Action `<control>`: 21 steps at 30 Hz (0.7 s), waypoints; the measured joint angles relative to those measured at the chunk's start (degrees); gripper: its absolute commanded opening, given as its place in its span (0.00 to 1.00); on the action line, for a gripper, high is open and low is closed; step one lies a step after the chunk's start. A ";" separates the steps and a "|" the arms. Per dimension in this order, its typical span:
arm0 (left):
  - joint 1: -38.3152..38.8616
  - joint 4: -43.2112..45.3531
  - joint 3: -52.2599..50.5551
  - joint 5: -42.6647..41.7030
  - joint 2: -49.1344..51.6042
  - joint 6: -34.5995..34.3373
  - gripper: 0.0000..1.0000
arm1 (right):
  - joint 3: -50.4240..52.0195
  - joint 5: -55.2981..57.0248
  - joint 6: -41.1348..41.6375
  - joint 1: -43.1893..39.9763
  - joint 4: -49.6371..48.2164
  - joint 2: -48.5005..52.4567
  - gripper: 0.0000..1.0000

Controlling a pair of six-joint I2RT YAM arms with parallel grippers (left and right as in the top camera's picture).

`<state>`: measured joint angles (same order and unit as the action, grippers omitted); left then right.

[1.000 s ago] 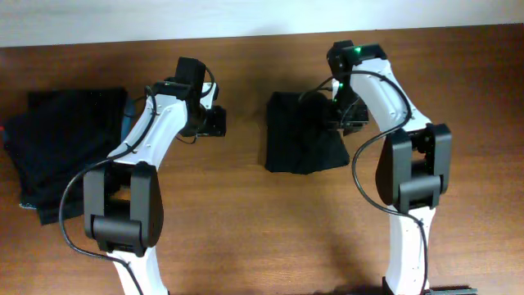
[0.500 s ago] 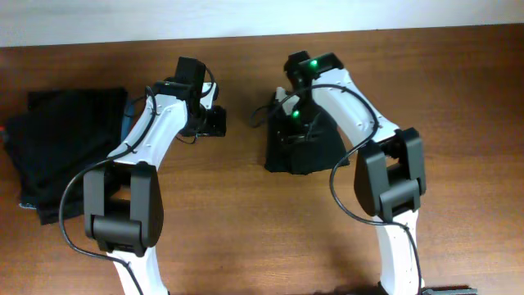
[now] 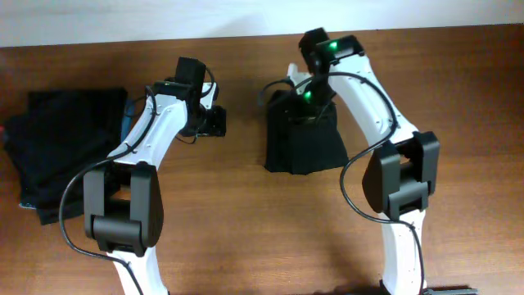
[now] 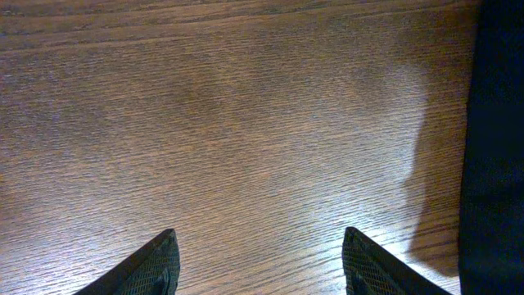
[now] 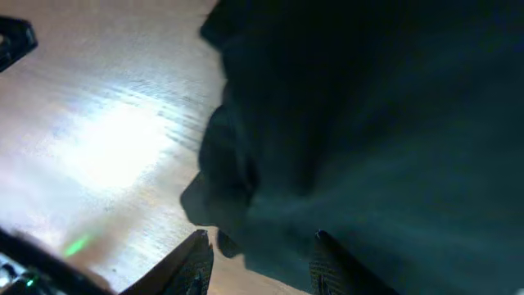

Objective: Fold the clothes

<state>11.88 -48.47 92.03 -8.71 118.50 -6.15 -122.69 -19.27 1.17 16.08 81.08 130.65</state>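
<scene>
A folded black garment [image 3: 304, 147] lay at the centre of the wooden table [image 3: 458, 98]. A dark stack of clothes [image 3: 65, 152] sat at the left edge. The left claw [image 4: 260, 254] hung released over bare wood. The right claw [image 5: 258, 258] hovered at the garment's upper edge, jaws parted; whether it gripped cloth could not be told.

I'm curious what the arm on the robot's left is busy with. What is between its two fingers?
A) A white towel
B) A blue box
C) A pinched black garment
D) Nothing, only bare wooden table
D: in the left wrist view the left gripper stands open with only the bare wooden table between its fingers, and black fabric shows only at the edge of the view.
</scene>
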 measured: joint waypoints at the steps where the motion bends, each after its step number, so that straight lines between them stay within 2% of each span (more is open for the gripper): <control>1: 0.00 0.00 0.00 0.00 0.00 0.00 0.63 | 0.00 0.79 0.22 0.07 0.13 -0.02 0.45; 8: 0.00 -0.02 0.00 0.00 0.00 0.17 0.63 | 2.32 5.77 0.68 2.12 -1.44 -0.02 0.45; 14: 0.00 -0.02 0.00 0.00 0.00 0.17 0.63 | 7.85 6.97 1.66 2.64 -6.71 -0.15 0.44; 16: 0.00 -0.02 0.00 0.00 0.00 0.17 0.63 | 8.92 7.30 1.88 2.71 -8.00 -0.15 0.35; 17: 0.00 -0.02 0.00 0.00 0.00 0.17 0.63 | 9.20 7.45 2.05 2.75 -8.79 -0.15 0.26; 18: 0.00 -0.02 0.00 0.02 0.00 0.17 0.63 | 9.38 7.50 2.16 2.78 -9.27 -0.15 0.10; 19: 0.00 -0.02 0.00 0.00 0.00 0.17 0.63 | 9.42 7.61 2.45 2.80 -9.51 -0.15 0.04; 21: 0.00 -0.02 0.00 0.00 0.00 0.17 0.63 | 9.55 7.85 2.36 2.89 -9.86 -0.15 0.04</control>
<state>11.88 -48.49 92.03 -8.71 118.50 -5.98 -113.14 -11.42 3.53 18.96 71.22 130.50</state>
